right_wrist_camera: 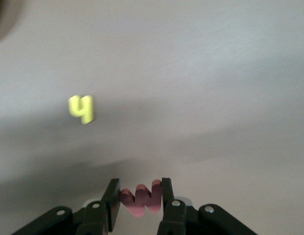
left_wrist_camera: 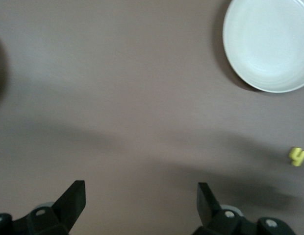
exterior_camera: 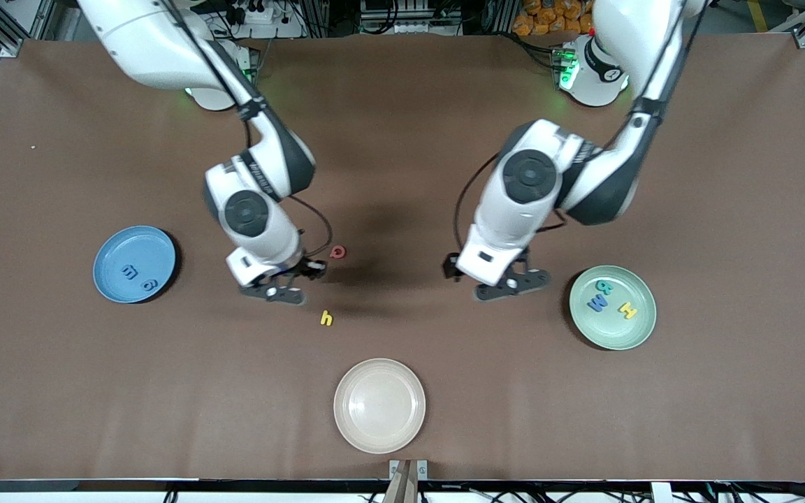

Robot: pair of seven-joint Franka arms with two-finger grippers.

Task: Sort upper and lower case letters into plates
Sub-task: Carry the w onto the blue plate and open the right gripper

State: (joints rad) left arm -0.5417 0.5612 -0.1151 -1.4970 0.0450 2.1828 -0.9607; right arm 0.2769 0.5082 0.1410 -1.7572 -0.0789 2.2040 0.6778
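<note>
Presently catalogued, one moment at the table:
Right gripper (right_wrist_camera: 138, 198): hung over bare table beside the red loop letter; fingers pinched a red letter (right_wrist_camera: 141, 198), seemingly a "w", though only part of it showed.
Left gripper (left_wrist_camera: 141, 200): hung over bare table beside the pale green plate; fingers spread wide, nothing between them.
Blue plate (exterior_camera: 110, 246): toward the right arm's end; held two blue letters (exterior_camera: 138, 276).
Pale green plate (exterior_camera: 640, 331): toward the left arm's end; held a teal, a blue and a yellow letter (exterior_camera: 627, 310).
Yellow "h" (exterior_camera: 326, 318): loose on the table, nearer the front camera than the red loop letter (exterior_camera: 337, 251).
Cream-white plate (exterior_camera: 379, 405): nearest the front camera.
</note>
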